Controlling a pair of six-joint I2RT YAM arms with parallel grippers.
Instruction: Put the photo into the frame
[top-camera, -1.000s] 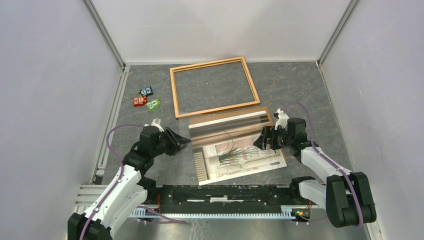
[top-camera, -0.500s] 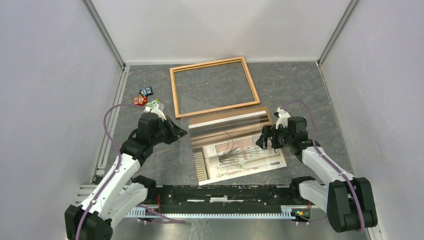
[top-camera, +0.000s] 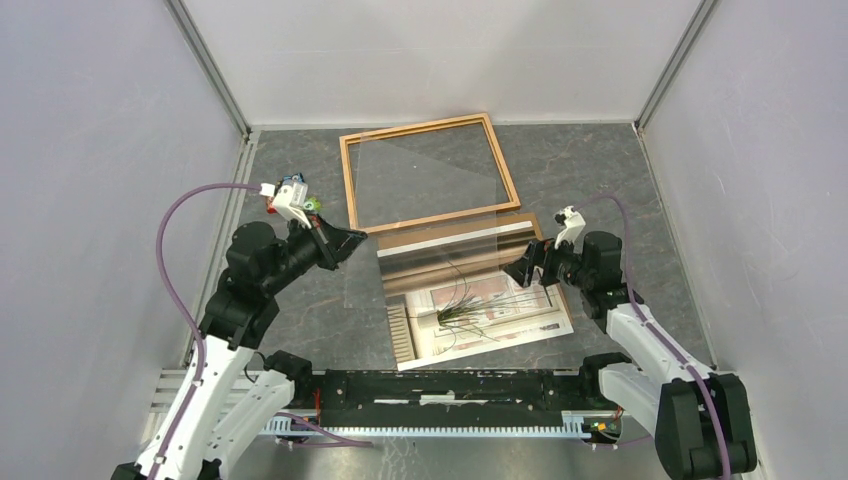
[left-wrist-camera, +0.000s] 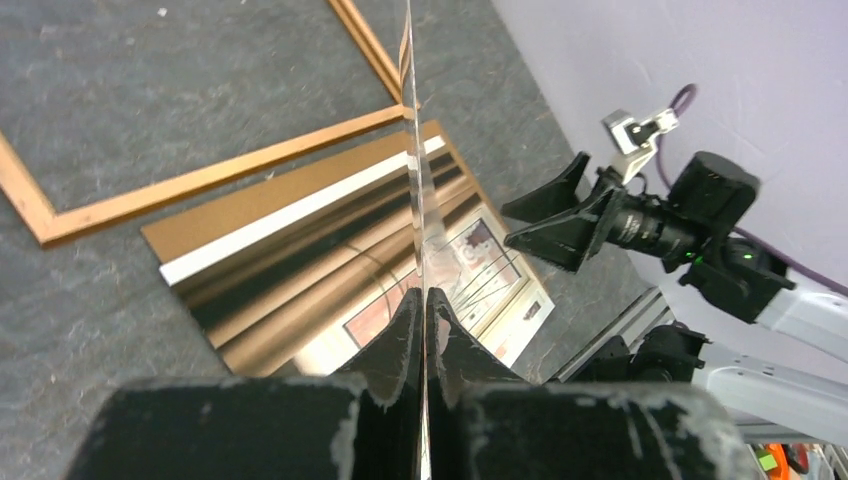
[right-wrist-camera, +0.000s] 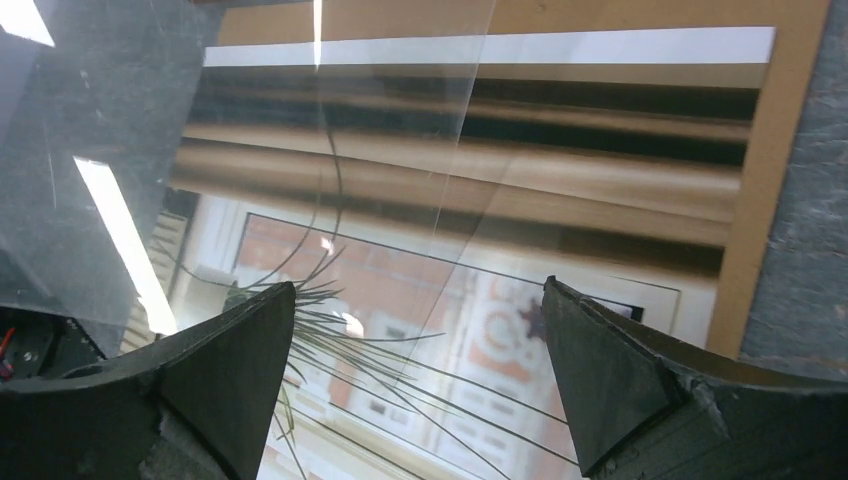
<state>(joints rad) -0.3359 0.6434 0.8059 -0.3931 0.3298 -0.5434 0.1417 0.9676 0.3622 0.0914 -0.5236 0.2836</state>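
The photo (top-camera: 470, 300) lies face up on a brown backing board (top-camera: 533, 224) in the table's middle; it also shows in the right wrist view (right-wrist-camera: 560, 200). The empty wooden frame (top-camera: 415, 127) lies flat behind it. My left gripper (top-camera: 350, 243) is shut on the edge of a clear pane (top-camera: 420, 200) and holds it raised and tilted over the frame and photo. In the left wrist view the pane (left-wrist-camera: 413, 150) shows edge-on between the shut fingertips (left-wrist-camera: 408, 310). My right gripper (top-camera: 525, 268) is open above the photo's right part (right-wrist-camera: 416, 283) and holds nothing.
Small coloured blocks (top-camera: 300, 190) lie at the left, partly behind my left wrist. Grey walls close in the table on three sides. A black rail (top-camera: 450, 385) runs along the near edge between the arm bases.
My left gripper has risen with the clear pane, lifting it off the photo and tilting it. My right gripper has risen slightly.
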